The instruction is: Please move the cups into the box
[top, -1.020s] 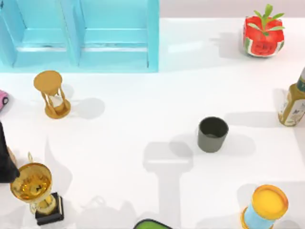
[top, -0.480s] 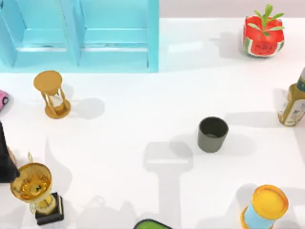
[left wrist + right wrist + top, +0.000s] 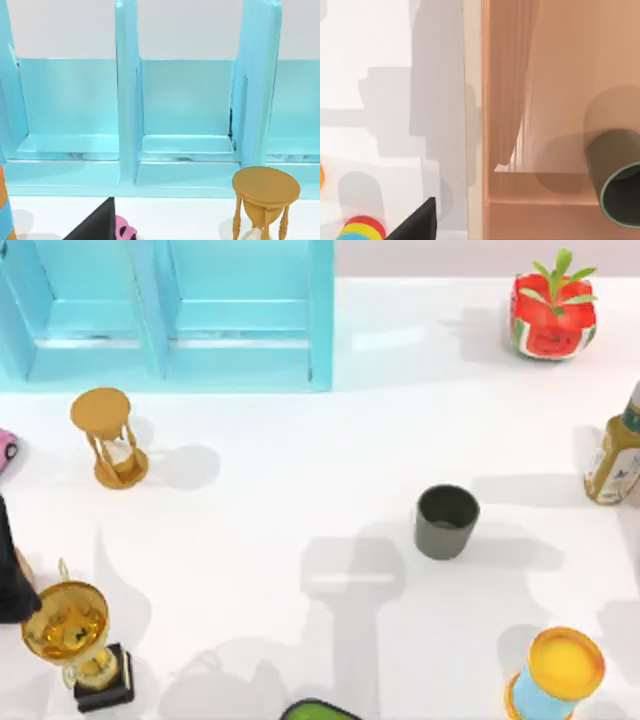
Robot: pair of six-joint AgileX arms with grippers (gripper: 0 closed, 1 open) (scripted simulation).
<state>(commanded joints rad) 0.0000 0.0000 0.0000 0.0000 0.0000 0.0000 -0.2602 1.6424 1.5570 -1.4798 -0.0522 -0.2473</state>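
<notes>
top view: cup (image 3: 446, 521) upright, mouth up

A rendered simulation scene, not a real room. A plain white surface (image 3: 300, 500) carries unrelated props: a turquoise shelf unit (image 3: 165, 315), a golden hourglass (image 3: 108, 437), a trophy (image 3: 72, 635) and a watermelon-patterned pot (image 3: 552, 315)

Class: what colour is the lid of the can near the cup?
Yellow lid, clearest in the top view.

One dark grey cup (image 3: 446, 521) stands upright on the white table, mouth up, right of centre and well away from every edge. A second dark grey cup (image 3: 616, 177) lies tipped on its side inside a tan box (image 3: 545, 100), near the box's corner.
</notes>
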